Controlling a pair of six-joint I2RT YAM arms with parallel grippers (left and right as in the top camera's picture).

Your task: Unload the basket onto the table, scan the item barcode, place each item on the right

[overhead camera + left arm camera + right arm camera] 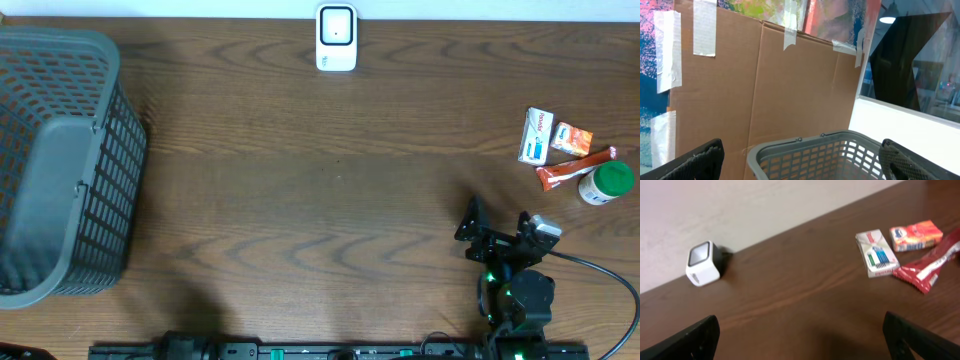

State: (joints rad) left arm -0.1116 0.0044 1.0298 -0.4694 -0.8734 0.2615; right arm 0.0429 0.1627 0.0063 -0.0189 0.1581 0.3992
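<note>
At far right, the white box [537,136] looks light and stiff, so I would pinch its long sides; left gripper [800,167] and right gripper [497,226] stand wide, empty

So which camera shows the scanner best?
Overhead: the scanner is sharp, whole and seen face-on. The right wrist view shows it blurred, at an angle. The left wrist view misses it, showing a basket and cardboard.

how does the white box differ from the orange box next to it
The white box is longer and flatter-looking; the orange box is shorter. The white box is white with blue print; the orange box is orange-red. Both lie flat on the table, side by side.
</note>
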